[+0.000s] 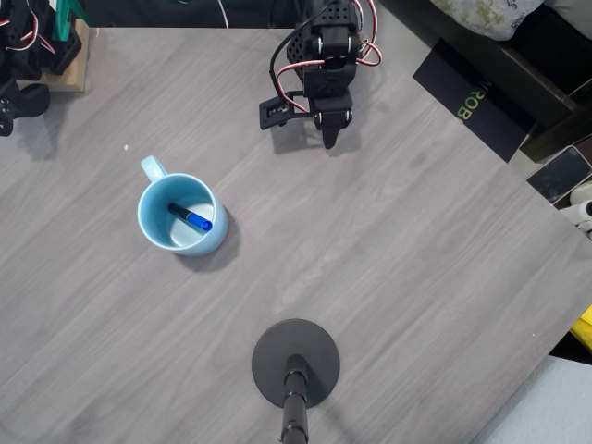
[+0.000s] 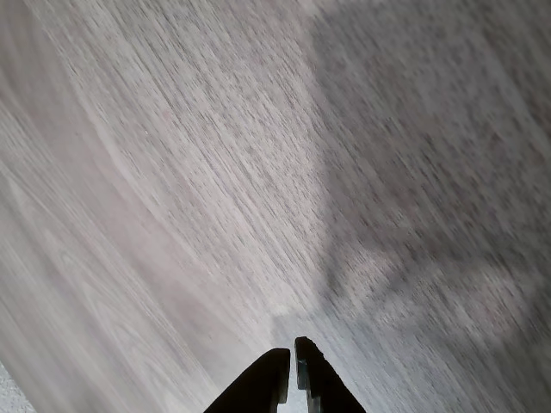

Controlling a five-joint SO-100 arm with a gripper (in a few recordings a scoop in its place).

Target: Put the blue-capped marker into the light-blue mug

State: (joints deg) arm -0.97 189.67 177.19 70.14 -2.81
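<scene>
1. In the wrist view the gripper [image 2: 292, 366] is seen with its two dark fingertips pressed almost together, nothing pinched between them; bare grey table [image 2: 172, 172] lies beneath.
2. In the overhead view the gripper [image 1: 330, 139] is found near the table's top edge, well apart from the mug [image 1: 180, 214]; a black round stand base [image 1: 295, 363] sits toward the bottom edge.
3. The marker [image 1: 190, 217] is seen resting slantwise inside the mug; the task is judged done.
4. The marker is judged light, stiff and slippery; if regrasped, the barrel's middle is best taken; the mug is judged heavy and breakable.
</scene>
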